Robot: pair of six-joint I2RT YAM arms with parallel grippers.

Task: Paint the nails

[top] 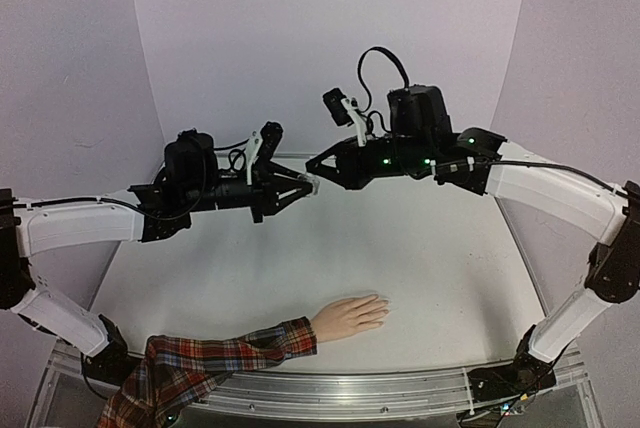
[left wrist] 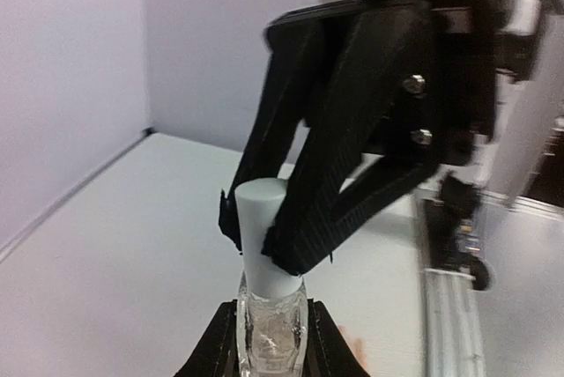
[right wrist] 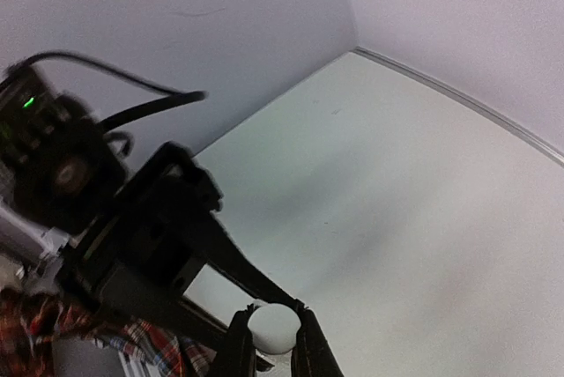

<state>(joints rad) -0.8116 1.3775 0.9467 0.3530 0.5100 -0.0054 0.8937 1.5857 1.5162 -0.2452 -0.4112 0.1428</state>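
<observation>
The pale peach mannequin hand [top: 350, 316] lies flat on the table [top: 450, 268] near the front, fingers pointing right, with a red plaid sleeve [top: 220, 356]. Its nails are too small to make out. High above the table, my two grippers meet tip to tip. My left gripper [top: 306, 188] is shut on a small clear bottle [left wrist: 270, 328]. My right gripper [top: 316, 165] is shut on the bottle's white cap [left wrist: 263, 236], which also shows end-on in the right wrist view [right wrist: 274, 328]. The cap sits on the bottle.
The white table is walled at the back and both sides by pale lilac panels [top: 330, 28]. A metal rail [top: 400, 388] runs along the front edge. The sleeve hangs over the front left corner.
</observation>
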